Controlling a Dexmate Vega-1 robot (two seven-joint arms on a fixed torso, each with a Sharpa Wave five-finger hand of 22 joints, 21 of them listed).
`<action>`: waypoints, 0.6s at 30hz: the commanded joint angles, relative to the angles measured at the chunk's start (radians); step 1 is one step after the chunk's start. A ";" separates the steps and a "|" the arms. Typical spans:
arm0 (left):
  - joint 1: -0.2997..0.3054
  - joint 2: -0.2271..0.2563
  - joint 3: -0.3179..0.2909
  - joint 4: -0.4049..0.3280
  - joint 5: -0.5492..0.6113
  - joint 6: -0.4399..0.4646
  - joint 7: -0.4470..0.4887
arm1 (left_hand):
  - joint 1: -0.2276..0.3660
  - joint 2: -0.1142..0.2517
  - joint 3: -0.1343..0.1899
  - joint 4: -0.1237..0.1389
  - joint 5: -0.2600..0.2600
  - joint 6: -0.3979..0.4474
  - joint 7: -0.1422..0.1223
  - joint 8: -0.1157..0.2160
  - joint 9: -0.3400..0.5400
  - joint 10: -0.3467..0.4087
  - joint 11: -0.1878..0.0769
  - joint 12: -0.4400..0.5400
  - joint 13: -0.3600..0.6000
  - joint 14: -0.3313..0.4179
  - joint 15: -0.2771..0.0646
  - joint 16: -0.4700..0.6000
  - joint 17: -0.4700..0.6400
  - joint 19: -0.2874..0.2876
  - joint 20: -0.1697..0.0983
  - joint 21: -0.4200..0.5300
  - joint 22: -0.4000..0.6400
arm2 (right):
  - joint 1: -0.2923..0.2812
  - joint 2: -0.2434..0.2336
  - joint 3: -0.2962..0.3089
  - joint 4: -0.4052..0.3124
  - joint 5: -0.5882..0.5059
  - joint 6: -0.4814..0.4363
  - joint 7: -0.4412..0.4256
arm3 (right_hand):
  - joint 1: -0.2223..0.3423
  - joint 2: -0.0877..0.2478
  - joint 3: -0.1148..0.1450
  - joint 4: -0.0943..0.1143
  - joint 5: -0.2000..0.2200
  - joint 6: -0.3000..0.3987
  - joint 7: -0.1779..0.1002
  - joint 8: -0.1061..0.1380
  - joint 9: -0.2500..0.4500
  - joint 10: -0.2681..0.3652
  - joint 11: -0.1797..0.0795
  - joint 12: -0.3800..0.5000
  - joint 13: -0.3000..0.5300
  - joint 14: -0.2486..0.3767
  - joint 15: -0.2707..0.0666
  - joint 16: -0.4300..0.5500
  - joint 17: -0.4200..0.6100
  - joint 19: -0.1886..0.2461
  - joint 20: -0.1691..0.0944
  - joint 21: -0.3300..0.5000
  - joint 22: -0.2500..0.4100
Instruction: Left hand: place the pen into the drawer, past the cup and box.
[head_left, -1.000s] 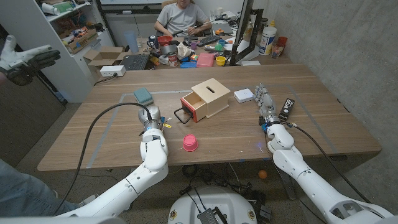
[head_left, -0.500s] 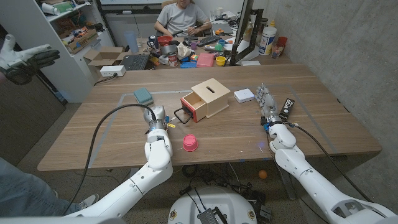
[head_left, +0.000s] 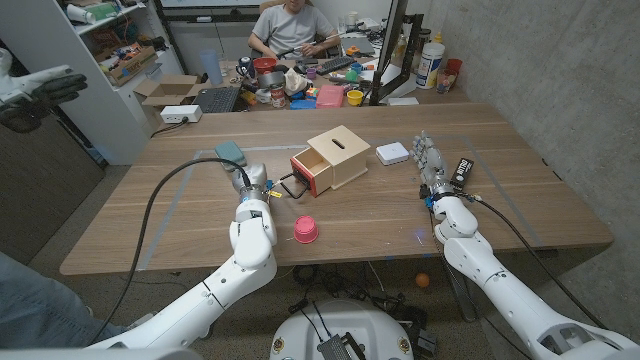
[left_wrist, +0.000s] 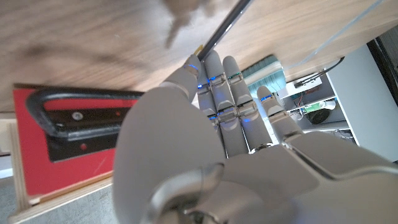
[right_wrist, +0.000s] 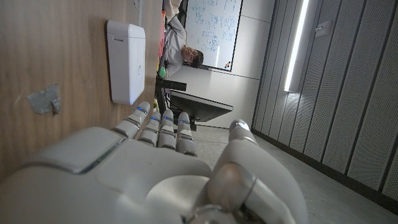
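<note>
Left robot hand (left_wrist: 211, 118) pinches the pen (left_wrist: 225, 26), plain in the wrist view, beside the drawer (left_wrist: 68, 149).

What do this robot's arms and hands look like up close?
Both arms are smooth, glossy white shells with rounded joints. A thick black cable loops from the left arm over the table; a thinner black one trails from the right arm. The left hand and right hand are pale grey, human-shaped, with segmented fingers. Small blue and green lights glow at the left hand's finger segments.
</note>
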 joint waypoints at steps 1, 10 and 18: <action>0.011 0.051 -0.032 -0.088 0.073 0.003 -0.062 | -0.003 0.008 0.008 0.007 0.006 0.075 -0.004 -0.001 0.019 0.067 -0.072 -0.002 0.009 0.011 -0.010 -0.003 0.002 0.001 0.000 -0.002 0.002 | -0.036 -0.013 0.003 -0.073 -0.016 0.000 -0.040 | -0.006 0.005 -0.002 0.002 0.007 -0.003 0.005 0.004 0.005 -0.007 0.002 0.003 0.005 -0.008 0.006 0.001 0.002 -0.004 0.001 -0.002 0.005; 0.076 0.045 -0.101 -0.170 0.030 -0.108 0.080 | -0.003 0.010 0.009 0.010 0.005 0.071 -0.011 -0.004 0.020 0.060 -0.080 -0.004 0.019 0.011 -0.007 -0.008 0.003 0.014 0.001 0.000 0.002 | -0.062 -0.021 0.003 -0.111 -0.032 0.016 -0.064 | -0.006 0.006 -0.002 0.002 0.006 -0.005 0.005 0.005 0.005 -0.008 0.002 0.004 0.005 -0.008 0.006 0.001 0.002 -0.005 0.001 -0.003 0.005; 0.078 0.035 -0.124 -0.220 -0.018 -0.184 0.089 | -0.004 0.010 0.011 0.011 0.005 0.076 -0.013 -0.004 0.020 0.064 -0.082 -0.003 0.028 0.015 -0.013 -0.010 0.003 0.025 -0.023 0.000 0.002 | -0.084 -0.030 0.007 -0.142 -0.043 0.032 -0.084 | -0.005 0.006 -0.003 0.001 0.006 -0.004 0.005 0.005 0.005 -0.007 0.003 0.005 0.005 -0.009 0.007 0.002 0.002 -0.005 0.001 -0.004 0.005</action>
